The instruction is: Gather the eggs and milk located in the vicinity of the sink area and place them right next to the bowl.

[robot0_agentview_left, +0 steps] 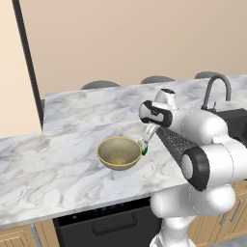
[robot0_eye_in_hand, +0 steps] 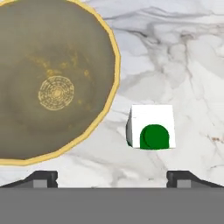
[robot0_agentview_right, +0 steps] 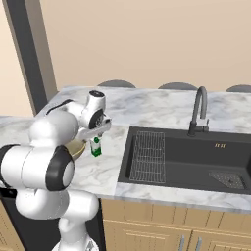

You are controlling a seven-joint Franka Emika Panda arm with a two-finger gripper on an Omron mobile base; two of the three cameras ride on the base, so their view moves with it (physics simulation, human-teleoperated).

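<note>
Standing just beside the bowl point(robot0_eye_in_hand: 57, 83), milk carton point(robot0_eye_in_hand: 152, 127) appears placed; fingers point(robot0_eye_in_hand: 41, 178) spread open, eggs judged next.

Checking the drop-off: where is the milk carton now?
The milk carton stands upright on the marble counter beside the bowl, on its sink-facing side, apart from its rim.

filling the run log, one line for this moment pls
gripper: open, above carton | milk carton: upright on counter beside bowl | eggs: not seen
</note>
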